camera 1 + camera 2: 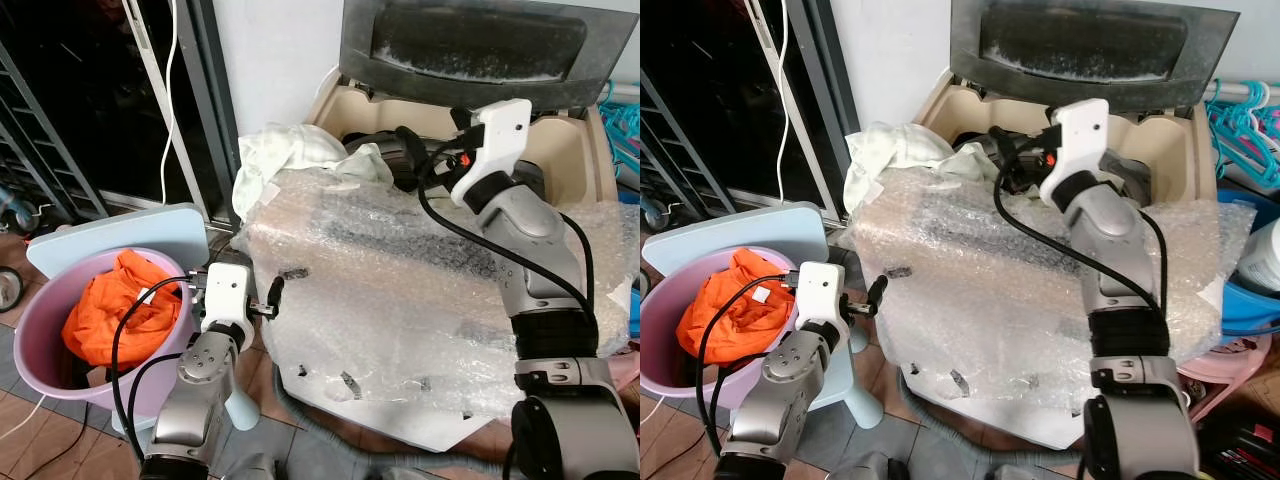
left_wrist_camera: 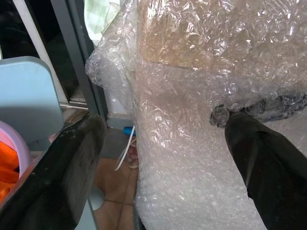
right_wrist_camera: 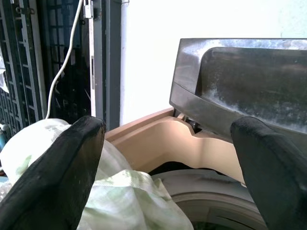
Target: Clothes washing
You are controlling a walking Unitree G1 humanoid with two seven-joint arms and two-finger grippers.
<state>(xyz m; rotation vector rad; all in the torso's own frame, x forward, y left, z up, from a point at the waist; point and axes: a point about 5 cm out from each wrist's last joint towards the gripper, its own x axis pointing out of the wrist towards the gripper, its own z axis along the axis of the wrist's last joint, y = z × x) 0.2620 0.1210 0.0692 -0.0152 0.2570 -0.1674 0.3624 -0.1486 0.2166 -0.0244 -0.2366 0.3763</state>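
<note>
A top-loading washing machine [image 1: 575,150] stands with its dark lid [image 1: 470,40] raised and its body wrapped in bubble wrap [image 1: 400,290]. A pale green-white cloth [image 1: 290,155] lies bunched on its back left corner. My right gripper [image 1: 405,150] hovers open over the drum opening [image 3: 211,191], beside that cloth [image 3: 110,201]. To the left, orange clothes [image 1: 120,310] fill a pink basin [image 1: 35,345] on a light blue stool [image 1: 130,225]. My left gripper [image 1: 270,298] is open and empty, between the basin and the wrapped side [image 2: 192,158] of the machine.
A dark sliding door frame [image 1: 210,100] with a hanging white cable [image 1: 170,100] stands behind the basin. Teal hangers [image 1: 1240,110], a blue tub [image 1: 1245,300] and a white bottle [image 1: 1265,255] crowd the right. A grey hose [image 1: 320,430] lies on the tiled floor.
</note>
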